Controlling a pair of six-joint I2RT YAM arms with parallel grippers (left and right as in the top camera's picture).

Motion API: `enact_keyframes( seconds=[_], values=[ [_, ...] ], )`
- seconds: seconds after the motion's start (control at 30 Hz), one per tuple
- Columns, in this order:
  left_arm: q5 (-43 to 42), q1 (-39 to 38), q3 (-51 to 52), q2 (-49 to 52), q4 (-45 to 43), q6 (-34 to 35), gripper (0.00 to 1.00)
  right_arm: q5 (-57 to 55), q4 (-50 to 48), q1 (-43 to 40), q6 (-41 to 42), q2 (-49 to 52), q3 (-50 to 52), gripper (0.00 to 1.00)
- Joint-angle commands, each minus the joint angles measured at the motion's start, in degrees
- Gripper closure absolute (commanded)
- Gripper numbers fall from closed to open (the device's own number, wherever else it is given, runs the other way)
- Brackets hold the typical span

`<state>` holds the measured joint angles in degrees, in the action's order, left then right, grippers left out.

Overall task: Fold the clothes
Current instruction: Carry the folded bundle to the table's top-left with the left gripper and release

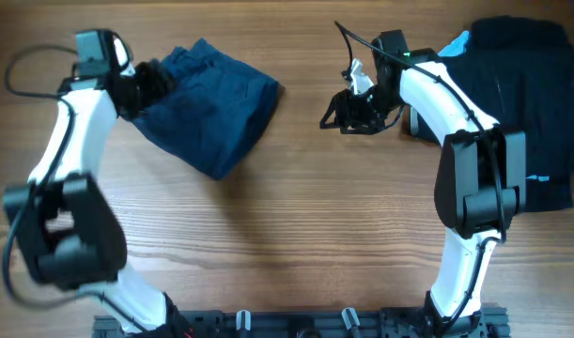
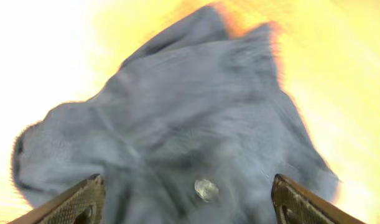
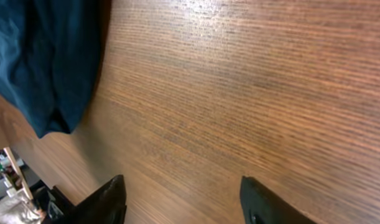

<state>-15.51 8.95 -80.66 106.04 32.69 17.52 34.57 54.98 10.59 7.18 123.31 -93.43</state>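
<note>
Folding status: judged not done. The navy shorts (image 1: 211, 108) lie rumpled and askew on the worktop (image 1: 296, 225), upper left.
Left fingers (image 1: 147, 83): spread wide at the left edge of the shorts. The wrist view is blurred and blown out, cloth fills it, and nothing is seen pinched between them.
Right fingers (image 1: 348, 111): apart and empty, over bare worktop between the shorts and the black garment (image 1: 526, 103), touching neither.
Black garment: far right of the worktop, well apart from the shorts. Pale blue lining shows at its top-left corner, and the right arm crosses its left edge in the overhead view.
Risk 1: the left fingers close on a wad instead of a single hem, so several layers lift together and the fold goes lumpy. Cause: the rumpled cloth hides the waistband and seams.
Risk 2: one-sided pull. With the right fingers well apart from the shorts, a left-only lift would likely drag the whole garment rather than spread it.
Risk 3: poor sight. Glare and blur in the left wrist view make picking an edge from it unreliable.
Risk 4: the right arm could snag the black garment beside its elbow if it swings that way.
Likely need: flatten first, with both sets of fingers on opposite corners.
</note>
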Motion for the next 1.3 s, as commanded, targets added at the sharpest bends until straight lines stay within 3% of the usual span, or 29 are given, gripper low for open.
enact_keyframes(
  seconds=[0.0, 0.07, 0.17, 0.33, 0.53, 0.67, 0.87, 1.0, 1.07, 1.13, 1.2, 1.27],
  values=[
    [-2.9, -4.0, 0.1, -5.7, 2.1, -16.5, 0.17, 1.5, -1.0, -0.2, 0.3, -1.2, -0.9, 0.39],
    [-2.9, -7.5, 0.1, -5.7, 3.4, -21.1, 0.29, 1.5, -1.4, -0.2, 0.3, -1.2, -1.1, 0.39],
    [-2.3, -12.4, 0.1, -4.2, 5.0, -26.9, 0.37, 1.0, -1.7, -0.3, 0.3, -1.2, -1.1, 0.36],
    [5.6, -20.6, 0.1, -1.0, 6.3, -30.8, 0.34, -0.2, -0.3, -2.7, -0.7, -1.2, -1.1, 0.32],
    [18.3, -27.2, 0.1, 1.9, 6.4, -30.8, 0.29, -0.5, 1.2, -6.0, -2.8, -1.2, -1.1, 0.27],
    [22.0, -30.1, 0.1, 4.4, 6.6, -30.8, 0.21, -0.5, 1.2, -7.1, -3.5, -1.2, -1.1, 0.25],
    [35.8, -33.8, 0.1, 9.7, 6.6, -27.2, 0.18, -0.4, 1.5, -7.3, -4.2, -1.2, -1.1, 0.23],
    [37.1, -34.1, 0.1, 12.4, 7.0, -26.4, 0.19, -0.4, 1.4, -7.3, -4.2, -1.2, -1.1, 0.22],
    [37.2, -34.2, 0.1, 13.0, 6.9, -25.4, 0.22, -0.4, 1.2, -7.3, -4.2, -1.2, -1.1, 0.21],
    [37.2, -34.2, 0.1, 13.3, 6.8, -24.5, 0.32, -0.4, 1.0, -7.3, -4.2, -1.2, -1.1, 0.21],
    [37.2, -34.2, 0.1, 13.4, 6.6, -24.5, 0.46, -0.2, 0.8, -7.3, -4.2, -1.2, -1.1, 0.21],
    [37.3, -34.2, 0.1, 13.4, 6.6, -24.5, 0.67, -0.2, 0.3, -7.3, -4.0, -1.2, -1.1, 0.21]
  ],
)
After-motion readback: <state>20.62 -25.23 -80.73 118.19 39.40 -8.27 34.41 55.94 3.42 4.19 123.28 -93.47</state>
